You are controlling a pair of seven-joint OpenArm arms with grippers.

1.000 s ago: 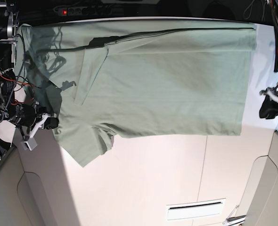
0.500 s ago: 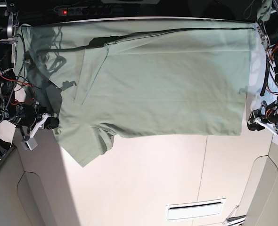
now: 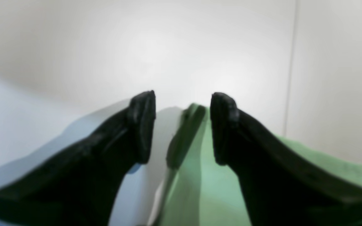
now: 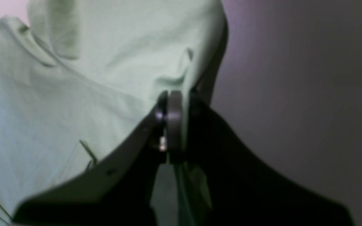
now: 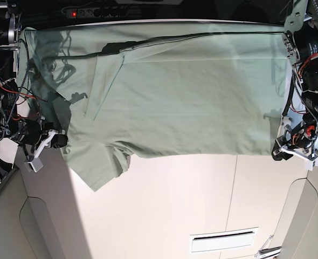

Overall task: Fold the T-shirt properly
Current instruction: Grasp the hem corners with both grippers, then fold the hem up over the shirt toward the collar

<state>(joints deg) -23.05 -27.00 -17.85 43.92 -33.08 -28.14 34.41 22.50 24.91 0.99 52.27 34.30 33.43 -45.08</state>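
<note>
The pale green T-shirt (image 5: pixel 191 91) lies spread across the far half of the white table (image 5: pixel 175 205), one sleeve pointing toward the near left. My right gripper (image 5: pixel 59 141) is at the shirt's left edge beside that sleeve. In the right wrist view this gripper (image 4: pixel 176 95) is shut on a pinch of the shirt's fabric (image 4: pixel 74 78). My left gripper (image 5: pixel 278 154) is at the shirt's near right corner. In the left wrist view it (image 3: pixel 182 105) stands open, with the shirt's hemmed corner (image 3: pixel 187 188) lying between the two black fingers (image 3: pixel 141 125).
A black power strip (image 5: pixel 94 11) with a red light lies beyond the table's far edge. Cables and arm hardware (image 5: pixel 2 102) crowd the left side. A white slotted plate (image 5: pixel 223 241) sits near the front. Grey padded panels (image 5: pixel 8 216) flank both front corners.
My left arm has swung in from the right edge and down to the shirt's near right corner, with its jaws now partly open. The right gripper and the shirt have stayed put.
</note>
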